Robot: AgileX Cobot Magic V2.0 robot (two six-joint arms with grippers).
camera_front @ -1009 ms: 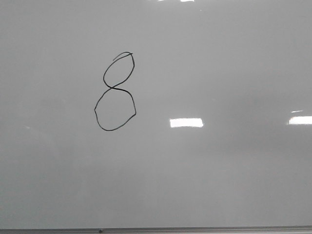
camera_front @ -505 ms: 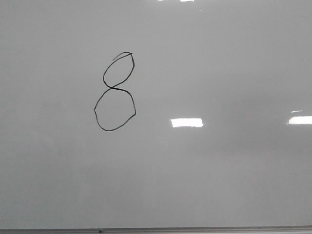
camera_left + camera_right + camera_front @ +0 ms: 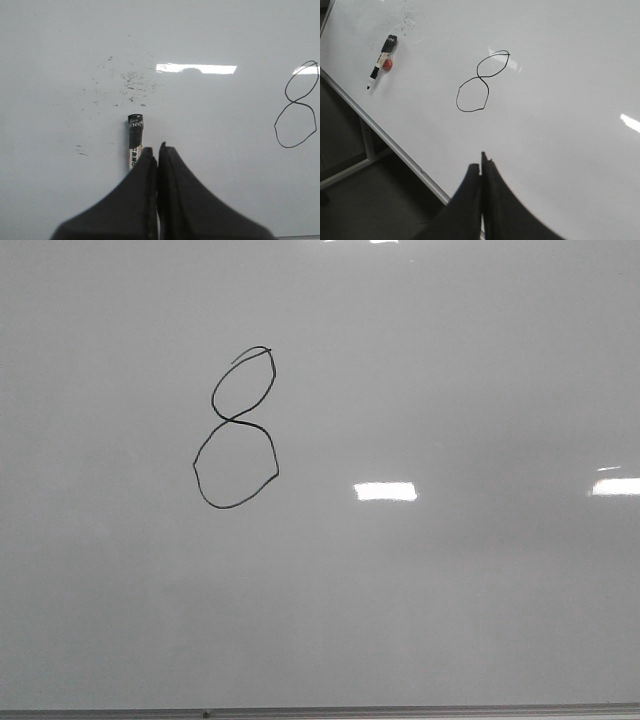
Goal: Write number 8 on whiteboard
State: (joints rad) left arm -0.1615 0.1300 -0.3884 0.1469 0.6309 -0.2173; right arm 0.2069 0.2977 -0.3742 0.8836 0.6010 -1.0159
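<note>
Front view: the number 8 stands finished on the whiteboard, left of centre, small loop over a larger one, a short overlapping stroke at its top; its long axis runs up and down the view; neither arm nor any tool shows here, so this view cannot say which arm is nearer; only the grey edge strip shows along the bottom, the rest of the board's border being cut off.

Left wrist view: the left tool has its jaws pressed together with nothing between them; a marker lies on the whiteboard just beside the fingertips, its long axis pointing away from the tool, its near end hidden behind the fingers; whether tool and marker touch I cannot tell; faint black specks mark the board beyond the marker; the number 8 sits well off to one side, near the frame edge.

Right wrist view: the right tool is likewise closed and empty, hanging over the board's near edge; the number 8 lies ahead of it, tilted across the view; the marker rests far off near a corner, beside a small red thing too small to name; the left arm is, I judge, the nearer to the marker.
</note>
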